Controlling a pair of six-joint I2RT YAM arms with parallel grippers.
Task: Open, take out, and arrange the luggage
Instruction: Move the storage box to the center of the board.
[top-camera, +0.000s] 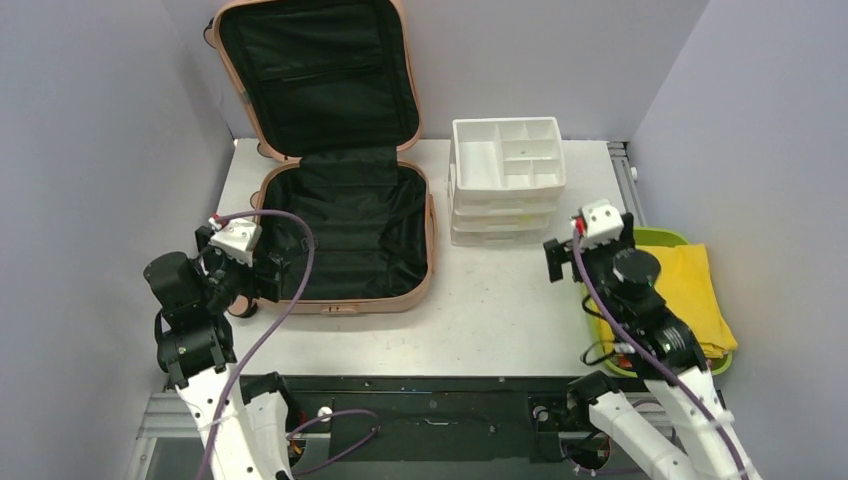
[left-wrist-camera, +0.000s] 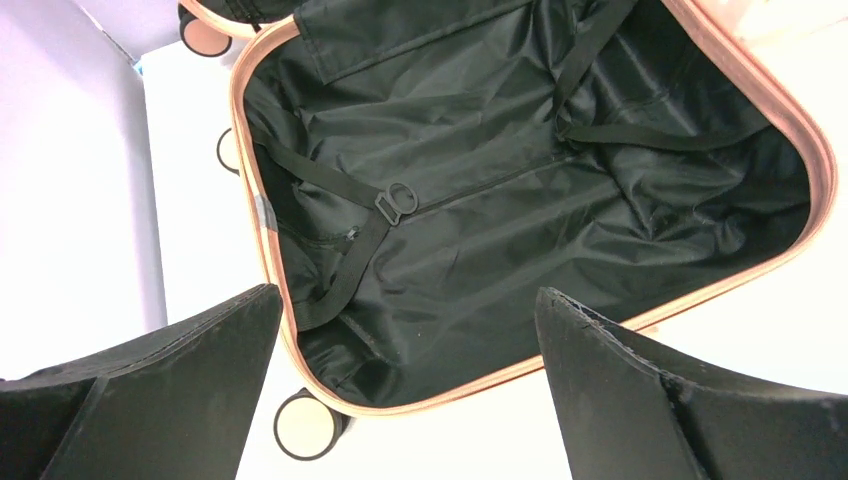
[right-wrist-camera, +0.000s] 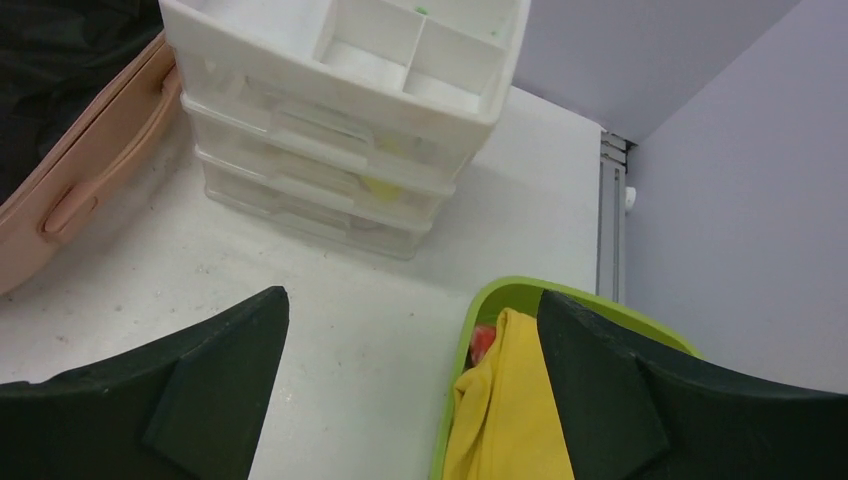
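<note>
The salmon-pink luggage (top-camera: 350, 225) lies open on the table, its lid (top-camera: 315, 70) leaning back against the wall. Only black lining, straps and a buckle (left-wrist-camera: 397, 203) show inside. My left gripper (top-camera: 268, 272) hovers at the case's front left corner, open and holding nothing; the left wrist view (left-wrist-camera: 405, 300) looks over the rim (left-wrist-camera: 450, 385) and a caster wheel (left-wrist-camera: 305, 425). My right gripper (top-camera: 590, 250) is open too, above the left end of the lime-green tray (top-camera: 665, 237). In the right wrist view (right-wrist-camera: 412, 305), one fingertip is over a yellow cloth (right-wrist-camera: 505, 410).
A white drawer organizer (top-camera: 507, 160) (right-wrist-camera: 350, 60) stands right of the luggage (right-wrist-camera: 80, 190). The green tray (right-wrist-camera: 520, 290) at the table's right edge holds the yellow cloth (top-camera: 695, 290) and something red (right-wrist-camera: 483, 343) beneath it. Walls close in on the left, back and right.
</note>
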